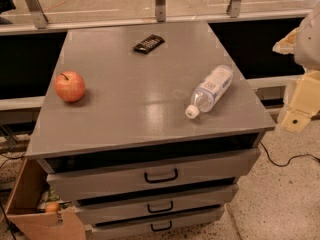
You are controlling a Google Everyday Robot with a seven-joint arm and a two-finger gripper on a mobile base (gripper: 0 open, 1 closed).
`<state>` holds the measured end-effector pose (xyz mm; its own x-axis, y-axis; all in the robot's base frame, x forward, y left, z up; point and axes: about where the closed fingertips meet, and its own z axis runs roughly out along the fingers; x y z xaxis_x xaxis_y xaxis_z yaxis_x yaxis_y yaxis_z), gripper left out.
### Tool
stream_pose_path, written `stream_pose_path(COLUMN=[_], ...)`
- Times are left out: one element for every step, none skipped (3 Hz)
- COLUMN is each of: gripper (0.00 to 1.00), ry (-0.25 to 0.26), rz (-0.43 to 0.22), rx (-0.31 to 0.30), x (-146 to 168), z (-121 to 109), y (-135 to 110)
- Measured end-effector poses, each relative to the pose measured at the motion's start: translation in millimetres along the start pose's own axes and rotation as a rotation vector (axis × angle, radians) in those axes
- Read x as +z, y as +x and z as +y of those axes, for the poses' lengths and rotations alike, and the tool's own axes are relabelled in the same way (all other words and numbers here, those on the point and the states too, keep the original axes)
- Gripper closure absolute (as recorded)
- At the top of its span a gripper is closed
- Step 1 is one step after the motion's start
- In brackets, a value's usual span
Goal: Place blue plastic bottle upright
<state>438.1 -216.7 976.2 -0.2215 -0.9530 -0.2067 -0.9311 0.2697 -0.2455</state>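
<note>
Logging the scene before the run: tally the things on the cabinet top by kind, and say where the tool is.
blue plastic bottle, lying on its side: 1
apple: 1
dark snack bar: 1
Total: 3
The tool is beyond the right edge of the cabinet, holding nothing.

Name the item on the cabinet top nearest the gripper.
The blue plastic bottle, lying on its side at the right; the gripper hangs just beyond that edge. The apple sits far left, the dark snack bar at the back.
</note>
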Motion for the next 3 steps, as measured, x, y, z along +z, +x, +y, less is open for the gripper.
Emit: stream_pose_path(gripper=[0.0,0.0,0.0], ry=[0.0,-0.019,-0.044], rz=[-0.001,-0.053,-0.132], rx=[0.0,-0.026,-0.104], x=[0,7,35], z=[0,-9,-34], y=[0,-5,-18])
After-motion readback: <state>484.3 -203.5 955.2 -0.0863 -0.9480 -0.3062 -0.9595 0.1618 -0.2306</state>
